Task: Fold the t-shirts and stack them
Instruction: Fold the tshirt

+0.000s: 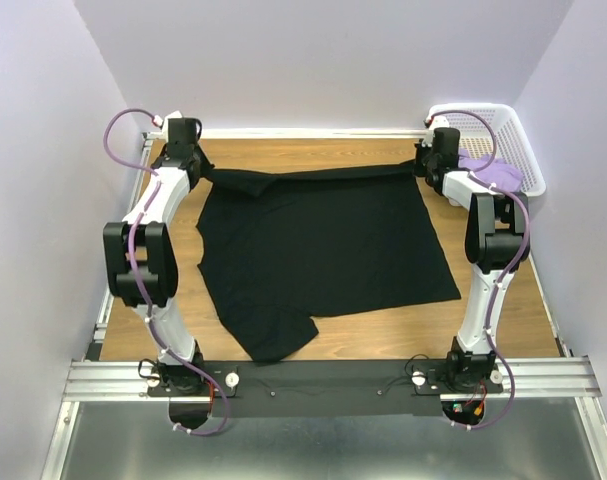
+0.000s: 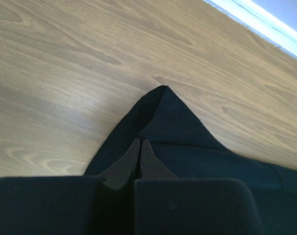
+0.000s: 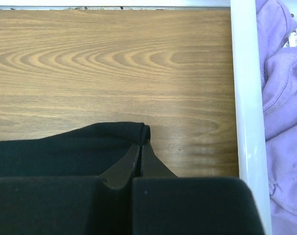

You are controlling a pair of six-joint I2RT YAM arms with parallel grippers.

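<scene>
The large black t-shirt lies spread on the wooden table, one sleeve toward the near edge. My left gripper is shut on its far left corner; in the left wrist view the gripper pinches the black cloth. My right gripper is shut on the far right corner; in the right wrist view the gripper grips the rolled black hem. The far edge is stretched between both grippers. The lavender t-shirt lies crumpled in the basket and also shows in the right wrist view.
A white lattice basket stands at the far right corner, its rim close beside my right gripper. A white wall strip runs along the table's far edge. Bare wood shows to the right of the shirt.
</scene>
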